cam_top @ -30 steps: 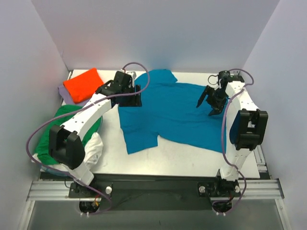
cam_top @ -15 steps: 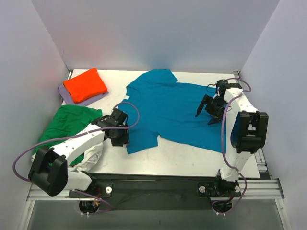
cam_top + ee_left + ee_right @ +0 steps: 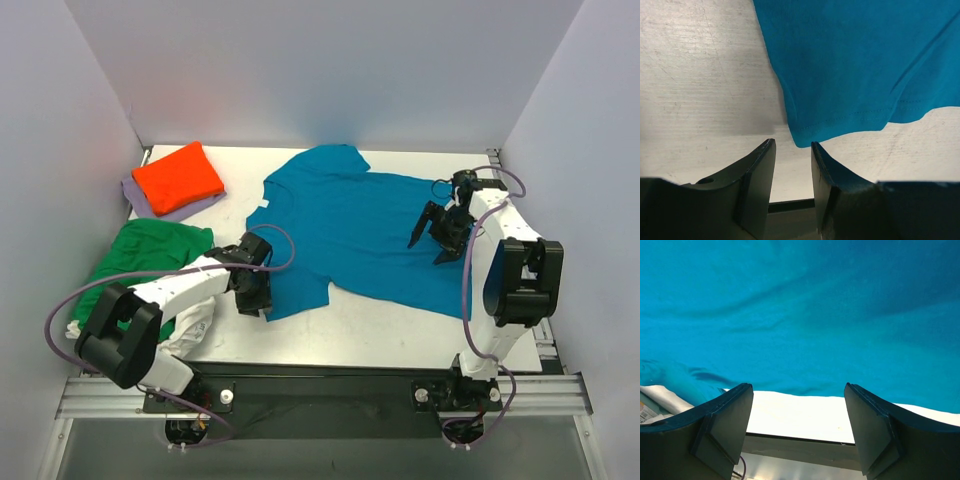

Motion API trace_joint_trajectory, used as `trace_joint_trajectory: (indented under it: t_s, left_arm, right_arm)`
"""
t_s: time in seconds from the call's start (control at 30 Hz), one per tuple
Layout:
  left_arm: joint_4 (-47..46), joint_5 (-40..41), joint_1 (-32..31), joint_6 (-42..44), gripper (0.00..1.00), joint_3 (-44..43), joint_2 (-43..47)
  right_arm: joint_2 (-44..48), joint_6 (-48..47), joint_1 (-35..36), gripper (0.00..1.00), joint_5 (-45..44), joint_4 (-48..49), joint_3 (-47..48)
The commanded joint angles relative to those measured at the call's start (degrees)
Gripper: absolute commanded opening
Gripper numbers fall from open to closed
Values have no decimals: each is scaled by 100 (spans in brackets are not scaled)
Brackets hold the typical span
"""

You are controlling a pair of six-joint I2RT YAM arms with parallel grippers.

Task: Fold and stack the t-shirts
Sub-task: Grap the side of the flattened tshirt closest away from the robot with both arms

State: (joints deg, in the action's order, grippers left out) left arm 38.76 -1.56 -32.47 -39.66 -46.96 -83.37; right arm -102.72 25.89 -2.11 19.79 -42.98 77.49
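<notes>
The teal-blue t-shirt (image 3: 350, 225) lies spread flat mid-table, collar toward the far left. My left gripper (image 3: 258, 308) sits low at its near-left sleeve corner. In the left wrist view the jaws (image 3: 792, 143) stand narrowly open, the teal corner (image 3: 801, 140) just beyond the tips, bare table between them. My right gripper (image 3: 426, 250) hovers over the shirt's right part, wide open and empty. In the right wrist view its gripper (image 3: 797, 386) frames the teal cloth (image 3: 800, 305) and its hem. An orange t-shirt (image 3: 178, 176) lies folded on a lavender one (image 3: 140, 197).
A crumpled green t-shirt (image 3: 140, 258) and a white one (image 3: 197, 322) lie at the near left, beside the left arm. White walls close in the table (image 3: 380, 322) on three sides. A metal rail runs along the near edge.
My left arm swung from the shirt's far-left side, near the orange stack, down to the near-left sleeve corner, and its jaws narrowed. The right gripper barely shifted.
</notes>
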Motion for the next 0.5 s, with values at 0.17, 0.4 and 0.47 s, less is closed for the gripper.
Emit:
trace_joint_trajectory:
  t_s: [0.17, 0.4, 0.47]
  left_arm:
    - [-378, -274, -14, 204, 45, -217, -381]
    - [-440, -327, -5, 283, 40, -182, -645]
    - [-449, -362, -14, 318, 33, -226, -742]
  right_arm:
    - [410, -14, -70, 75, -45, -140, -147]
    - [463, -14, -105, 75, -54, -123, -244]
    - [481, -14, -114, 75, -46, -123, -279]
